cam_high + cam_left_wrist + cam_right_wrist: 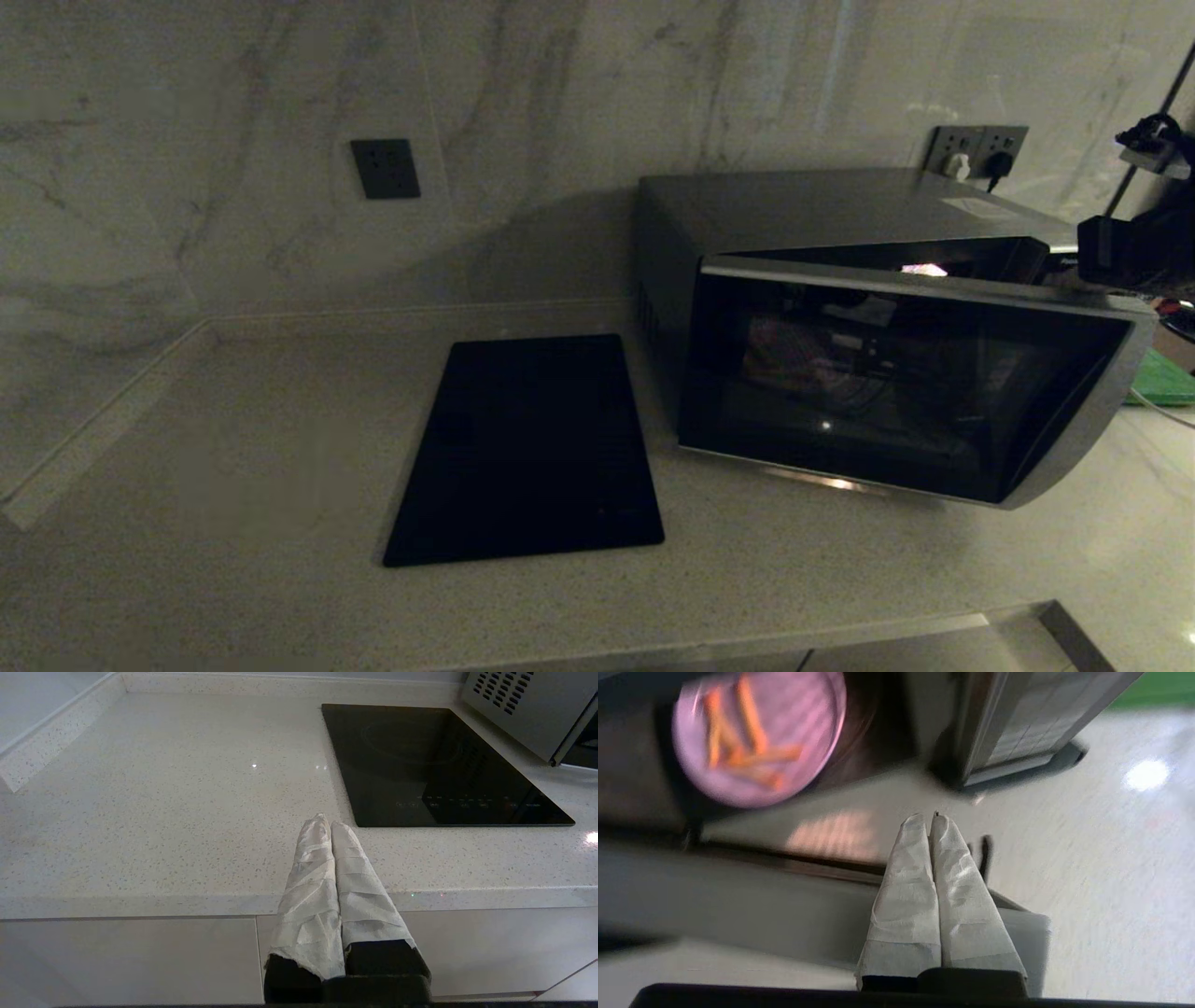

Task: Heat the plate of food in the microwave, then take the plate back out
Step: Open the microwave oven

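Your right gripper (930, 819) is pinched shut on nothing, above the half-open door's top edge at the microwave (840, 308). The plate of food (759, 735) sits inside, blurred. Your left gripper (327, 823), also closed and empty, is parked at the counter's (163, 812) near edge.

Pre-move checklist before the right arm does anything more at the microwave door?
1. Plate of food inside the microwave: ok.
2. Door shut: not ok, it stands partly open.
3. Right gripper empty, jaws shut: ok.
4. Right gripper touching the door: cannot tell.
5. Left gripper parked at the counter edge, jaws shut, clear of the door: ok.
6. Black cooktop beside the microwave, outside the door's swing: cannot tell.
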Robot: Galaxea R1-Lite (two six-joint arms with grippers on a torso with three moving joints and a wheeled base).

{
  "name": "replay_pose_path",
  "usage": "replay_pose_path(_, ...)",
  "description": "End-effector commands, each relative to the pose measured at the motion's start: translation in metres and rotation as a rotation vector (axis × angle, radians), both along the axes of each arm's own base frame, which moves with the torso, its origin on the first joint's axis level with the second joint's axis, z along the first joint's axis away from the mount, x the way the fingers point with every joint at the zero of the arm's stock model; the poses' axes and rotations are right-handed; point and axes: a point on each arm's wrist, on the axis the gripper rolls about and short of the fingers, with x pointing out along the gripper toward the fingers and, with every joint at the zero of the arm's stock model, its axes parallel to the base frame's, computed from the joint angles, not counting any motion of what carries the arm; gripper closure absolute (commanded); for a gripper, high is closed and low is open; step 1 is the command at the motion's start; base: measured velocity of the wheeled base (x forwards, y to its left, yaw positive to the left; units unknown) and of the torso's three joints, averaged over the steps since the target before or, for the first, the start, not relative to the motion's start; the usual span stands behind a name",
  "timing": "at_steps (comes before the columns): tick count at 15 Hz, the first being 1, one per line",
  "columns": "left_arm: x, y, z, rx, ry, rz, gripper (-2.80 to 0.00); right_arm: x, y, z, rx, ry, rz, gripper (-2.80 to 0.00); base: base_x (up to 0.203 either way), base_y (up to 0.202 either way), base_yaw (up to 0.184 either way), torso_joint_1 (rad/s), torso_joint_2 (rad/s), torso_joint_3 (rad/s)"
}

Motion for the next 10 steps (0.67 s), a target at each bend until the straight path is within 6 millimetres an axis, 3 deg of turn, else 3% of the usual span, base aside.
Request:
replay_pose_path(1, 0.0, 0.0, 0.0, -0.001, 0.001, 0.001, 0.0, -0.03, 0.013, 0.013, 0.022, 0.044, 0.063, 0.0, 0.0, 0.0, 0.0, 0.0, 0.0, 0.0)
replay_pose_path(6, 0.0, 0.0, 0.0, -0.001, 0.001, 0.001, 0.0, -0.11, 0.042, 0.038, 0.109, 0.136, 0.294, 0.0, 0.0, 0.0, 0.0, 0.0, 0.0, 0.0)
replay_pose_path(10, 0.0, 0.0, 0.0, -0.001, 0.001, 0.001, 0.0, -0.125, 0.052, 0.04, 0.117, 0.167, 0.339, 0.0, 0.0, 0.0, 0.0, 0.0, 0.0, 0.0)
